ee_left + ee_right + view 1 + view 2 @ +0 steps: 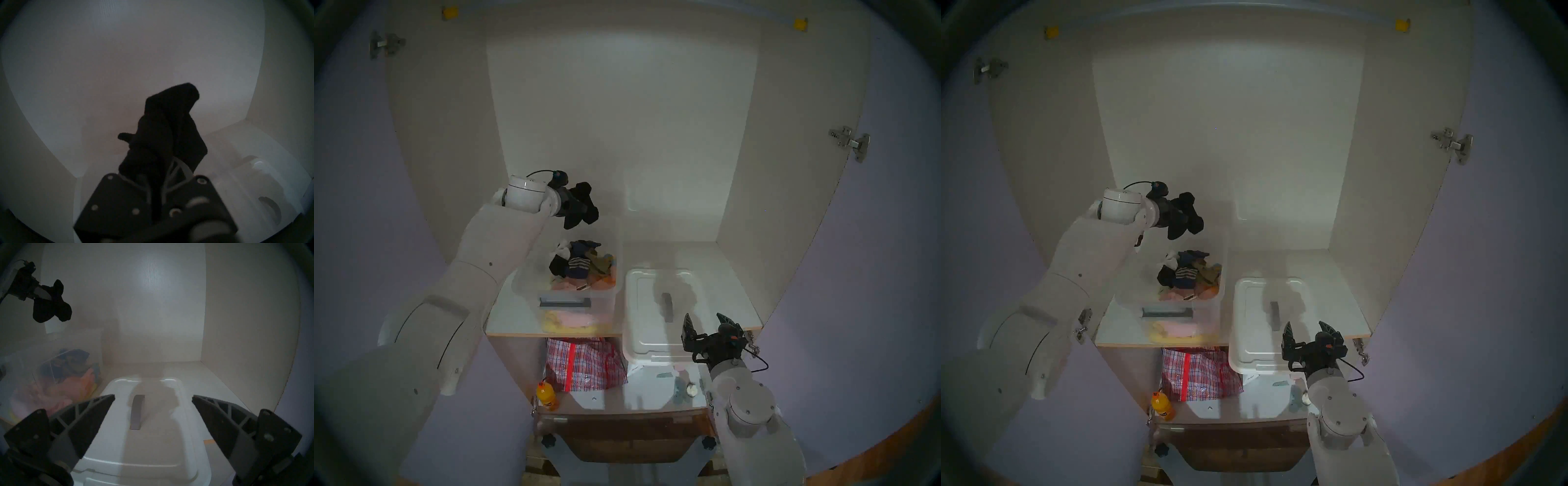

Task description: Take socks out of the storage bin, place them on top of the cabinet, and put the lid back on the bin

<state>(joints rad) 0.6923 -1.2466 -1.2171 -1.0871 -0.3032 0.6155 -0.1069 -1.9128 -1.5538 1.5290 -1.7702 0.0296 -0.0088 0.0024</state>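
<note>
My left gripper (573, 203) is shut on black socks (589, 211) and holds them in the air above the far end of the clear storage bin (602, 302). The socks hang in the middle of the left wrist view (163, 132). A jumble of black, white, olive and striped navy socks (578, 263) lies in the bin. The white lid (648, 325) with its dark grey handle (667, 307) lies on the cabinet (619, 118) shelf right of the bin, overhanging the front edge. My right gripper (704, 320) is open and empty, just above the lid's front right part (153, 446).
Pink and yellow cloths (572, 320) lie under the socks in the bin. On the lower shelf stand a red plaid bag (585, 363) and an orange bottle (546, 395). The lilac doors (873, 271) stand open on both sides. The shelf (731, 302) is bare right of the lid.
</note>
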